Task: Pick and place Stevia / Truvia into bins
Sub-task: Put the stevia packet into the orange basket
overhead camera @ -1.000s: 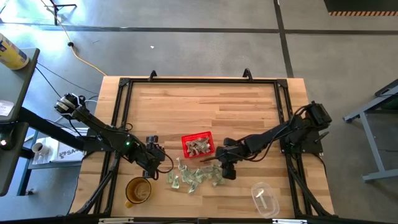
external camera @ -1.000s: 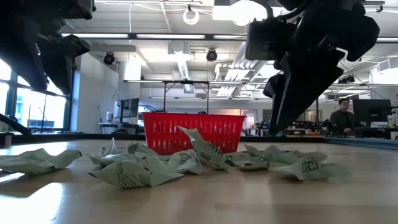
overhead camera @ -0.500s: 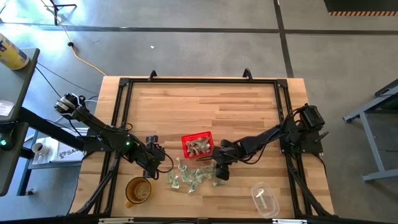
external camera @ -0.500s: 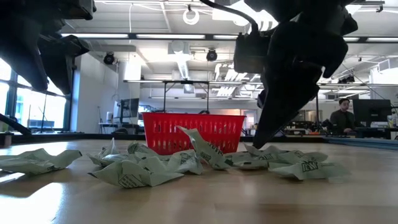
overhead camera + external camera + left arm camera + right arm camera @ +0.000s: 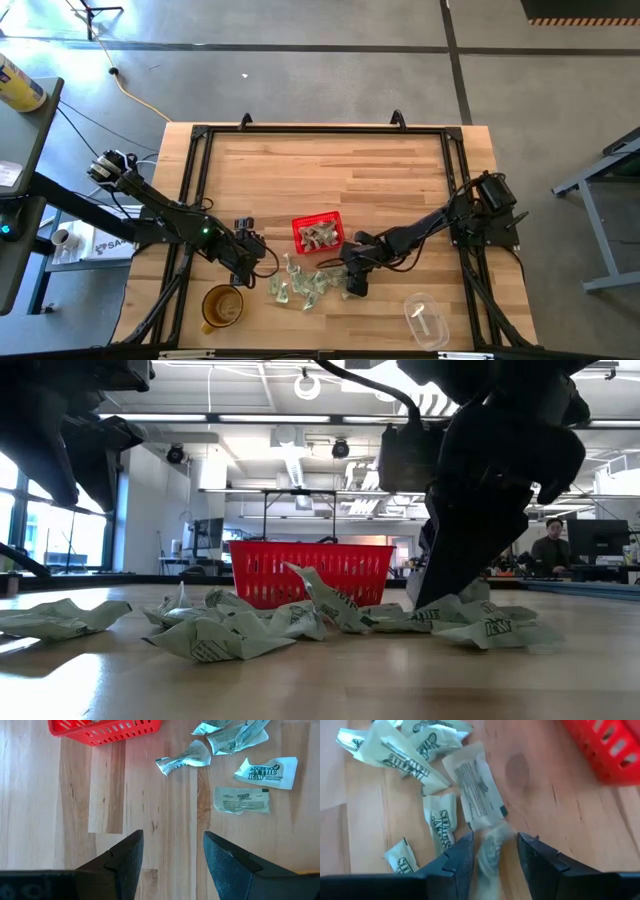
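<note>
Many pale green and white Stevia packets [image 5: 310, 283] lie in a loose pile on the wooden table, just in front of the red bin [image 5: 318, 232], which holds a few packets. My right gripper [image 5: 492, 851] is down at the pile's right end [image 5: 425, 600], open. Its two fingers stand on either side of one crumpled packet [image 5: 491, 847]. My left gripper [image 5: 172, 852] hangs open over bare wood left of the pile [image 5: 245, 255], nothing between its fingers. My right gripper comes down at a slant from the table's right side. One finger [image 5: 462, 855] stands on each side of the crumpled packet [image 5: 491, 847], which lies on the table. I cannot tell whether the fingers touch it.
An amber cup [image 5: 222, 307] stands near the front edge left of the pile. A clear plastic cup [image 5: 427, 320] lies at the front right. A black frame [image 5: 320, 130] runs round the table. The table's far half is bare wood.
My right gripper has sunk from above the table down onto the pile's right end, shifting a little toward the table's left and near edge.
</note>
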You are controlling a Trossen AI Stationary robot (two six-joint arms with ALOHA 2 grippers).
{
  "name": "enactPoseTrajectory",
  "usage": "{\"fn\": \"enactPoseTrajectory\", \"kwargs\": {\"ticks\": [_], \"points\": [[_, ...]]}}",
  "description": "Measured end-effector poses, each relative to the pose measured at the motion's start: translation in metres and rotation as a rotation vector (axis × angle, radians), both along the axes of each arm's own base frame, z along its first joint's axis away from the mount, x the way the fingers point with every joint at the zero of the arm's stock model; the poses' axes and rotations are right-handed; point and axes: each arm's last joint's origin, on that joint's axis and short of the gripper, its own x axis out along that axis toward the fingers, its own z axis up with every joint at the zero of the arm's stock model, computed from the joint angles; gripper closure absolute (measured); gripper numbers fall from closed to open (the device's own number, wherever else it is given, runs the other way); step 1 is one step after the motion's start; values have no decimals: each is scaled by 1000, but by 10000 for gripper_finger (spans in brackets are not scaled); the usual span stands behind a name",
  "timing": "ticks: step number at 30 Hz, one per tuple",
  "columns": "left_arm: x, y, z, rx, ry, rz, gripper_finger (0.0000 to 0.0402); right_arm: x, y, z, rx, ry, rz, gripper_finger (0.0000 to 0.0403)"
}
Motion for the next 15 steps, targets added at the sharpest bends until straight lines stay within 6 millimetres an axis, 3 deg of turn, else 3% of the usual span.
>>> {"fn": "enactPoseTrajectory", "kwargs": {"ticks": [5,12,15], "points": [[0,0,0,0,1,0,163,-1,-3,-2,-80,8,-8,270],[0,0,0,0,1,0,163,-7,-11,4,-103,58,-51,376],[0,0,0,-1,0,0,163,-10,-19,15,-108,45,-86,392]]}}
